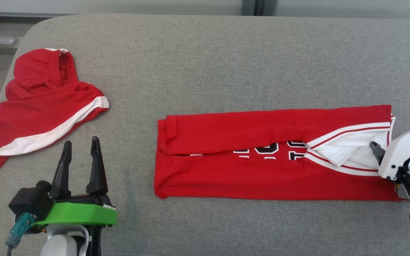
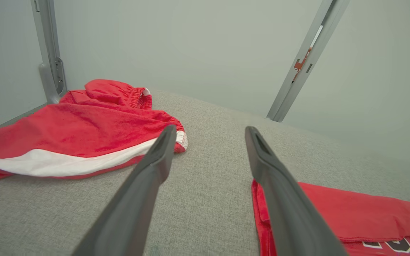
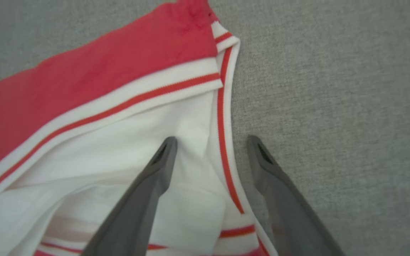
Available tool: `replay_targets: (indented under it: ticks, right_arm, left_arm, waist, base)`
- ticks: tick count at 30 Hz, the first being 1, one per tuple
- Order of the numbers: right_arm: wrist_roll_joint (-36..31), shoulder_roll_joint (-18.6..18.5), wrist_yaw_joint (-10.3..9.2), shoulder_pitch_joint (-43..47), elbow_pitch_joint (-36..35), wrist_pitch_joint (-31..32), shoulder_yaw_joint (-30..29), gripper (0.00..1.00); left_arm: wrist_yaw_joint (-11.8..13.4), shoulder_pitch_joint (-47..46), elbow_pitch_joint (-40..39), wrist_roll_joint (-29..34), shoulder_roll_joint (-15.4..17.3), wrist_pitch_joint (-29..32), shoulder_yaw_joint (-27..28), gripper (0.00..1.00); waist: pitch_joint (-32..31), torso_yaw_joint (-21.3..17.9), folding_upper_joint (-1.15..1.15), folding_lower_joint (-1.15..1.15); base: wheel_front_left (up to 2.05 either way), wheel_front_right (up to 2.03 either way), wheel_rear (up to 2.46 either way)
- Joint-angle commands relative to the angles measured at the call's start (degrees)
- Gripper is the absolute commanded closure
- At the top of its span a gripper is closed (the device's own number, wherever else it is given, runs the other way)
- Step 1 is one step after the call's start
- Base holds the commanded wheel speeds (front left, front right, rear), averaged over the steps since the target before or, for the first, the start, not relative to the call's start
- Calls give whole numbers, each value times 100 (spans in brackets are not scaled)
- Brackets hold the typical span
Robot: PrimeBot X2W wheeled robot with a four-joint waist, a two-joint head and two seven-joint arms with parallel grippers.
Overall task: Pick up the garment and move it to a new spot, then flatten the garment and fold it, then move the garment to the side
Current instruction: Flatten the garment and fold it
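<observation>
The garment is a red jersey with white and red trim and dark numbers, folded lengthwise into a long band on the grey padded table. My right gripper is at the band's right end and stands open. In the right wrist view, the right gripper straddles the jersey's striped edge, with one finger over the white lining and the other over bare table. My left gripper stands open at the lower left, apart from the jersey and holding nothing. The left gripper points past the jersey's left end.
A crumpled pair of red shorts with a white stripe lies at the table's far left corner, just beyond my left fingers; they show as the red shorts in the left wrist view. A pale wall with metal posts stands behind the table.
</observation>
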Motion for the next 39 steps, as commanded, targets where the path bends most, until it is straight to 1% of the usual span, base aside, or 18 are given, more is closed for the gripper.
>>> replay_targets:
  ticks: [1,4,6,7,8,9,12,15,19,24,28,30,32,34,37,39]
  right_arm:
    - [-110,6,0,-54,152,13,35,0]
    - [-192,80,0,-99,428,50,79,0]
    - [-134,136,0,-124,538,58,112,0]
    - [-127,140,0,-139,566,48,145,51]
    - [-125,138,0,-154,580,6,187,77]
    - [-123,121,0,-166,571,-34,197,100]
    - [-201,-47,-8,-204,483,-256,90,100]
    - [-340,-283,-12,-193,331,-504,-175,100]
    - [-575,-457,-6,-143,87,-748,-569,100]
    - [-905,-691,-6,10,-233,-777,-1103,100]
    - [-1169,-650,-6,180,-613,-662,-1390,100]
    - [-1171,-534,-6,283,-845,-576,-1308,100]
    - [-1101,-410,-5,386,-1132,-439,-1080,100]
    - [-1041,-335,-5,507,-1445,-289,-712,100]
    - [-869,-139,-3,644,-1958,-74,-1,100]
    - [-754,-110,-3,690,-2240,53,505,100]
  left_arm:
    - [-22,-110,11,10,72,-2,-36,0]
    - [-24,-166,21,-33,140,-2,-143,0]
    - [-23,-190,8,-39,195,-2,-185,0]
    - [-23,-197,3,-47,212,-2,-194,0]
    - [-24,-207,-5,-61,233,-2,-204,0]
    - [-24,-215,-13,-67,250,-2,-208,0]
    - [-24,-221,-44,-66,277,-2,-204,0]
    - [-24,-154,-52,-57,307,-2,-212,0]
    - [-25,-39,-54,-77,336,-2,-213,0]
    - [-25,25,-37,-85,339,-2,-270,0]
    - [-25,80,-18,-92,351,-2,-322,0]
    - [-25,95,-11,-94,356,-3,-342,0]
    - [-25,106,-3,-108,366,-3,-354,0]
    - [-25,116,5,-112,368,-2,-367,0]
    - [-25,128,22,-118,362,-3,-389,0]
    - [-25,104,32,-132,361,-2,-422,0]
  waist:
    - [46,43,0,0]
    - [73,70,0,0]
    - [83,74,0,0]
    - [85,72,0,0]
    - [87,64,0,0]
    - [88,53,0,0]
    - [77,-4,0,0]
    - [26,-78,0,0]
    - [-51,-200,0,0]
    - [-121,-319,0,0]
    - [-195,-379,0,0]
    - [-235,-402,0,0]
    - [-265,-419,0,0]
    - [-290,-431,0,0]
    - [-325,-428,0,0]
    - [-336,-406,0,0]
  base:
    - [0,0,0]
    - [0,0,0]
    - [0,0,0]
    - [0,0,0]
    - [0,0,0]
    - [0,0,0]
    - [0,0,0]
    - [0,0,0]
    - [0,0,0]
    - [0,0,0]
    - [0,0,0]
    - [0,0,0]
    - [0,0,0]
    - [0,0,0]
    - [0,0,0]
    - [0,0,0]
